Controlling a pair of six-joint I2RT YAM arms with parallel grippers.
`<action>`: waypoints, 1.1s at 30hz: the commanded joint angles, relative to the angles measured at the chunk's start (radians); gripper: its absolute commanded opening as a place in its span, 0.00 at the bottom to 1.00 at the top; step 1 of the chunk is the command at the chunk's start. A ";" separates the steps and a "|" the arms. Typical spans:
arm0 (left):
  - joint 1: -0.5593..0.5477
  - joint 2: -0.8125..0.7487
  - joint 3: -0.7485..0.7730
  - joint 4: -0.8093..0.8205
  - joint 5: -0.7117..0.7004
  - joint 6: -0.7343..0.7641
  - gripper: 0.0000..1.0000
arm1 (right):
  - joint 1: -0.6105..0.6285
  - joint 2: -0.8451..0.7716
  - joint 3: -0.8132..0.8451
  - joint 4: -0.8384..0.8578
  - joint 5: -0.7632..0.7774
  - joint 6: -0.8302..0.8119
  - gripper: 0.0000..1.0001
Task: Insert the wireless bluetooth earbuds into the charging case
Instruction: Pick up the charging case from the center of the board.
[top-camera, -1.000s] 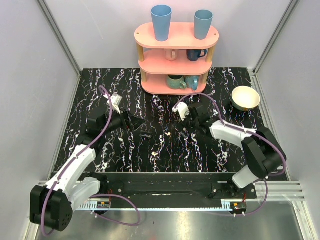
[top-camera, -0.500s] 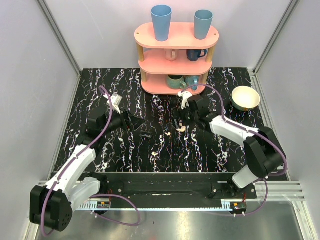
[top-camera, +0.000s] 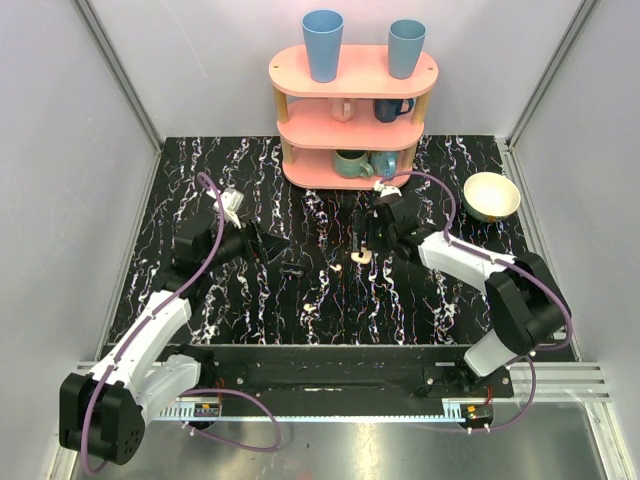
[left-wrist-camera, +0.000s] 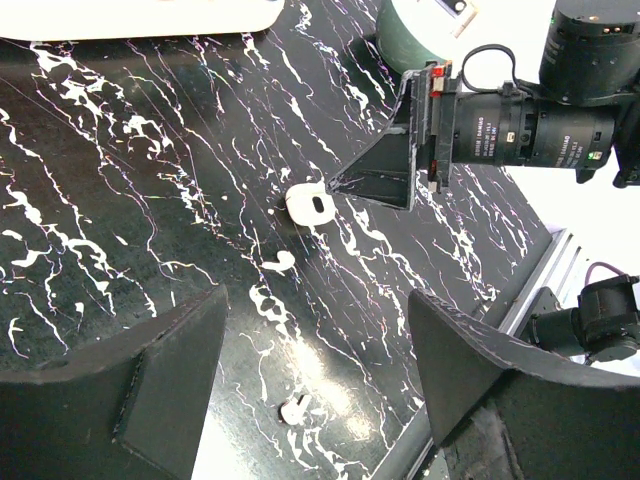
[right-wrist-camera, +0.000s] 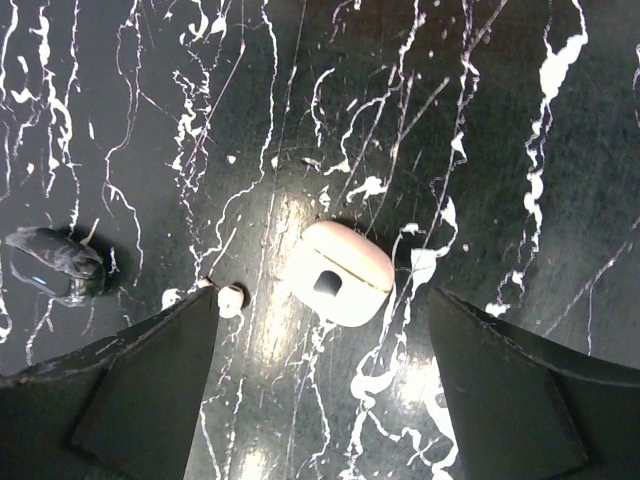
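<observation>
The charging case (right-wrist-camera: 340, 270) is a cream-white pebble with a dark recess, lying on the black marbled table (top-camera: 240, 300). It also shows in the overhead view as the case (top-camera: 361, 257) and in the left wrist view as the case (left-wrist-camera: 308, 204). My right gripper (right-wrist-camera: 320, 325) hangs open just above it, a finger on each side and nothing held. One tiny white earbud (right-wrist-camera: 231, 297) lies just left of the case. My left gripper (left-wrist-camera: 315, 305) is open and empty at the left, with an earbud (left-wrist-camera: 293, 409) on the table below its fingers.
A pink three-tier shelf (top-camera: 352, 110) with mugs and two blue cups stands at the back. A cream bowl (top-camera: 491, 196) sits at the back right. A small black object (top-camera: 292, 268) lies between the two grippers, also seen as the black object (right-wrist-camera: 55, 265).
My right wrist has swung back toward the shelf and turned, uncovering the case beneath its fingers. The left arm has not moved.
</observation>
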 joint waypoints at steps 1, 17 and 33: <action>-0.004 -0.027 0.009 0.025 -0.004 0.012 0.77 | 0.004 0.038 0.074 -0.050 -0.124 -0.267 0.92; -0.004 -0.010 -0.001 0.058 0.014 0.002 0.77 | 0.005 0.160 0.130 -0.222 -0.195 -0.858 0.91; -0.004 -0.019 -0.002 0.041 0.010 0.015 0.77 | -0.027 0.232 0.134 -0.193 -0.359 -1.062 0.85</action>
